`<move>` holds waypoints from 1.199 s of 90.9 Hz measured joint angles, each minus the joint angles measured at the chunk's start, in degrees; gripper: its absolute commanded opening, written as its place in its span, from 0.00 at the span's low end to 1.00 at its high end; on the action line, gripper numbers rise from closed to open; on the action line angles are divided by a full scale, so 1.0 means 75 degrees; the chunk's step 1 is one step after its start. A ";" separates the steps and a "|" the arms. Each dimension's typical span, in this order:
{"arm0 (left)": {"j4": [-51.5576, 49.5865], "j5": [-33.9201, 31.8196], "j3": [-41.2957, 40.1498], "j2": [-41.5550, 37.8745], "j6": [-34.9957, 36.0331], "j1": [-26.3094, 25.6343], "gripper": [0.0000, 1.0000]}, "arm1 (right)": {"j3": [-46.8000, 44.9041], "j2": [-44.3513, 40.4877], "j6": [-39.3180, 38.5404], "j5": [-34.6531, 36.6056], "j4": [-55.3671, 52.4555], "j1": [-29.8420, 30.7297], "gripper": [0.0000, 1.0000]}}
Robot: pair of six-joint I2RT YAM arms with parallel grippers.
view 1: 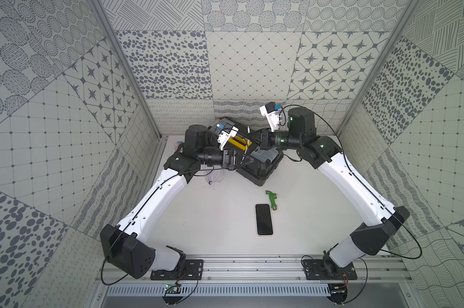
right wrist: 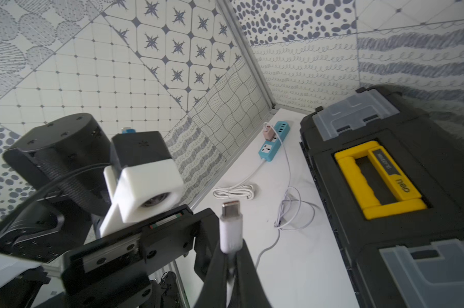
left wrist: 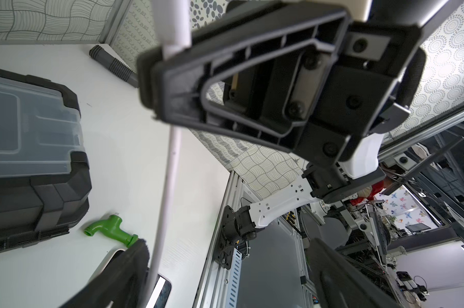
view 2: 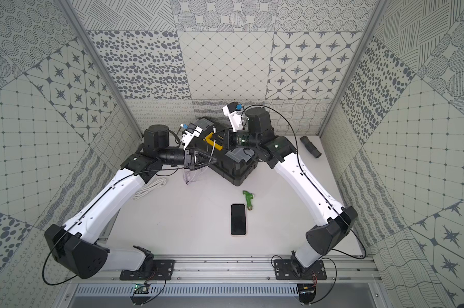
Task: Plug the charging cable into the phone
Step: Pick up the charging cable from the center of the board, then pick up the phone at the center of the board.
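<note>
Patterned grey-and-white walls (view 1: 252, 66), white tabletop (view 1: 225, 213) — aluminium rail (view 1: 252, 262) at near edge

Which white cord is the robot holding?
The thin charging cable, pinched behind its plug by the right fingers; the thicker power strip cord lies bundled on the table.

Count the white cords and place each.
2. The charging cable is pinched in the right gripper; the power strip's thicker cord lies coiled by the left arm.

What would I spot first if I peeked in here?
Probably the right claw at the back, pinching the thin white charging cable with its silvery plug poking out. Next to it sits a big black toolbox with a yellow handle, and the flat black-screened phone lies nearer the front.
</note>
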 measured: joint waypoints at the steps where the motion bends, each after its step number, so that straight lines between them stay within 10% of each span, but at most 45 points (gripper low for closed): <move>1: -0.0020 -0.0038 -0.0017 -0.0026 0.0009 0.0015 0.97 | -0.0029 -0.0029 0.0000 0.0070 0.0000 -0.0003 0.00; 40: -0.0796 -0.2159 -0.0705 -0.1498 0.0597 0.0175 0.97 | -0.0877 -0.0265 -0.0070 0.1737 0.0015 -0.0195 0.00; 109: -0.3337 -0.6726 -0.0778 0.0627 -0.0612 -0.3585 0.97 | -0.0743 -0.0370 -0.0050 0.2850 -0.0469 -0.0367 0.00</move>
